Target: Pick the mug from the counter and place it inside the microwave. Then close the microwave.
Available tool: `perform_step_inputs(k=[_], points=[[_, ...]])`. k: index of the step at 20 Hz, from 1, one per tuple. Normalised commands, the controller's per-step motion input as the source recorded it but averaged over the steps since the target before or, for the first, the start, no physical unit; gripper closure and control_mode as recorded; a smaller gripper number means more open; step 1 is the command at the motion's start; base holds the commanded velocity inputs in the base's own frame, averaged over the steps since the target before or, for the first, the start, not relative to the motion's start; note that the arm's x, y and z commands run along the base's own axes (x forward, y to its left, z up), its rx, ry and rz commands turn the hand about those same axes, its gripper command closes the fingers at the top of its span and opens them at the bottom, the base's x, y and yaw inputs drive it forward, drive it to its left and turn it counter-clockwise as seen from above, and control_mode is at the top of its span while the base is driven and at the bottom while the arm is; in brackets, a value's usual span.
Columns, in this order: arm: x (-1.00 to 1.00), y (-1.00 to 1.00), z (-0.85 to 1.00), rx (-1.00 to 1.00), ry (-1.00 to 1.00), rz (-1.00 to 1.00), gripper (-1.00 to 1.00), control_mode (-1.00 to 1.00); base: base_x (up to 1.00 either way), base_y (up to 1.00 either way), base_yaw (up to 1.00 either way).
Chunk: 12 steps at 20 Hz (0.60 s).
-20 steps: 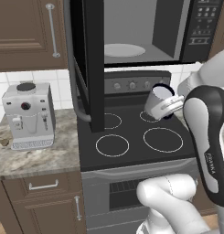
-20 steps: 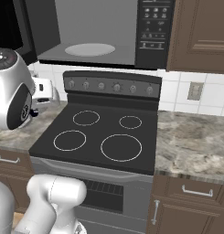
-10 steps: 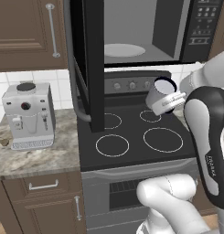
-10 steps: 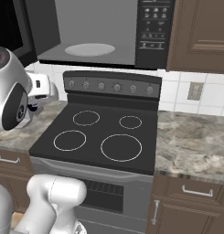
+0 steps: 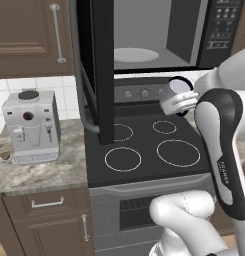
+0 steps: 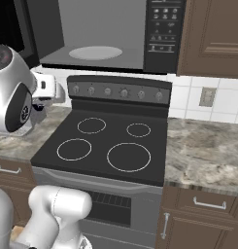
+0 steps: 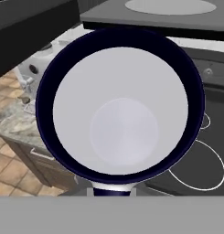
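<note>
The mug (image 5: pixel 175 98), silvery-white with a dark navy rim, hangs in the air above the back of the stovetop, just under the open microwave (image 5: pixel 159 35). My gripper (image 5: pixel 186 95) is shut on the mug at its handle. The hand view looks straight into the mug's (image 7: pixel 120 109) pale inside, with the handle at the bottom edge; my fingertips are hidden behind it. From the right base the mug (image 6: pixel 48 87) shows beside the arm's big joint. The microwave's white turntable (image 5: pixel 136 54) is bare. The granite counter (image 5: pixel 39 170) lies left of the stove.
The microwave door (image 5: pixel 96 65) stands wide open, swung out over the stovetop's (image 5: pixel 144 150) left side. A silver-grey coffee machine (image 5: pixel 31 127) stands on the left counter. More counter (image 6: pixel 203 151) runs right of the stove. Wooden cabinets flank the microwave.
The gripper has lifted the mug a little higher over the stove, closer to the microwave's opening. The grip stays the same and the base has not moved.
</note>
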Motion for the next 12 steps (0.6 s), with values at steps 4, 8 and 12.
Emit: perform_step_inputs(k=[4, 8, 12], points=[[0.19, -0.05, 0.42, 0.04, 0.12, -0.12, 1.0, -1.0, 0.0, 0.0, 0.0], [0.03, -0.2, 0.34, 0.04, 0.13, -0.02, 1.0, -1.0, 0.0, 0.0, 0.0], [0.0, -0.31, 0.1, 0.03, 0.08, 0.0, 1.0, -1.0, 0.0, 0.0, 0.0]])
